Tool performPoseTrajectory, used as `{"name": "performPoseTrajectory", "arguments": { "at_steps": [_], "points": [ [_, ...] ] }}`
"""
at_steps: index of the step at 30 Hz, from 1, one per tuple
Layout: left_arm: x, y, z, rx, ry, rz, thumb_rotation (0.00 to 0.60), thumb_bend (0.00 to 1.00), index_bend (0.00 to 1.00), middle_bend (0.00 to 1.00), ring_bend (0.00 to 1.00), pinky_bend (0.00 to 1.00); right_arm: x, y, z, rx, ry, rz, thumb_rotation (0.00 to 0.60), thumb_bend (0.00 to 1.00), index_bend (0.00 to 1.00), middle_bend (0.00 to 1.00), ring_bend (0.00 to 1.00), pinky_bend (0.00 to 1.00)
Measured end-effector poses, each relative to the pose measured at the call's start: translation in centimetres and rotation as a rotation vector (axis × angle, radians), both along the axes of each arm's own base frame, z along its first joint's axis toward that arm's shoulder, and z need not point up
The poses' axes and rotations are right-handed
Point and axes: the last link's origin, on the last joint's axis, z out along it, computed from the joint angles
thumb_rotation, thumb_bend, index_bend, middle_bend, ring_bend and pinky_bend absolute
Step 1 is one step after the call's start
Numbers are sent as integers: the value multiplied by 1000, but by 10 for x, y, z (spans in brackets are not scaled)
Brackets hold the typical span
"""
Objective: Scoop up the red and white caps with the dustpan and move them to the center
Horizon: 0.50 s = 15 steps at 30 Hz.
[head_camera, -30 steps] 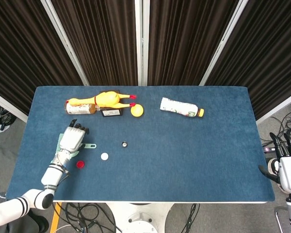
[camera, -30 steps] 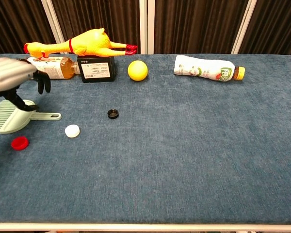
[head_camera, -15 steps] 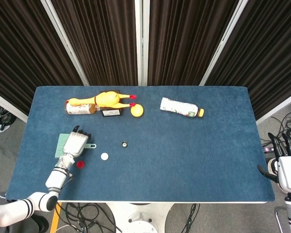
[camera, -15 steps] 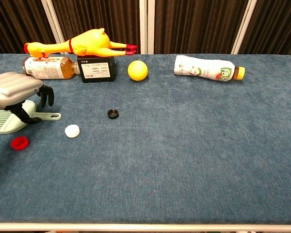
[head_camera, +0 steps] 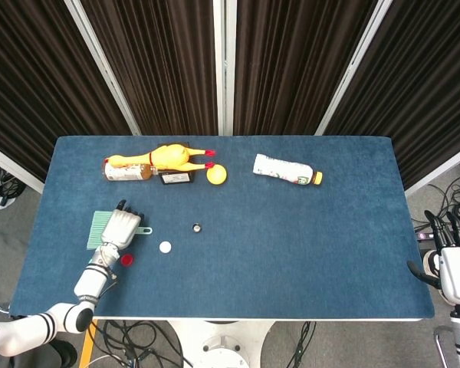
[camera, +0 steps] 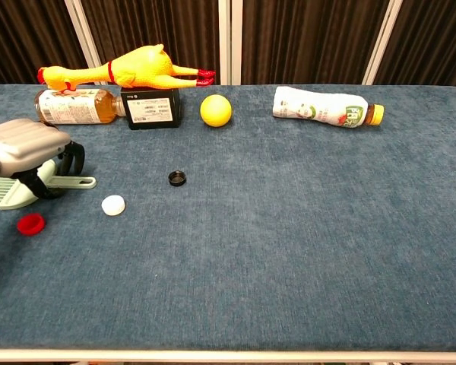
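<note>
The pale green dustpan lies flat near the table's left edge, its handle pointing right. My left hand sits low over the spot where handle meets pan, and its fingers curl down around the handle. The red cap lies just in front of the pan. A little to its right sits the white cap. My right hand hangs off the table's right side, fingers apart and holding nothing.
A small black cap lies right of the handle. Along the back stand a rubber chicken, a tea bottle, a black box, a yellow ball and a white bottle on its side.
My left hand has come down from above the dustpan onto its handle, and the fingers have curled in around it. The caps and the right hand have not moved.
</note>
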Motion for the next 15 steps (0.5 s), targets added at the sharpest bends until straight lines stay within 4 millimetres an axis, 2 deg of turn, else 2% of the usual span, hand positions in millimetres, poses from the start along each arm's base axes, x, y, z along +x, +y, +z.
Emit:
{"name": "performPoseTrajectory", "arguments": {
  "at_steps": [9,15],
  "points": [
    [-3,0,-3,-9,16,0,600,309,448,491,351,142,-2,2,0,-2,-7,-8,600,54,75,160,7,66],
    [-4,0,-4,-11,15,-3,600,343,487,534,402,220,-3,3,0,0,-14,-10,600,54,76,161,7,66]
  ]
}}
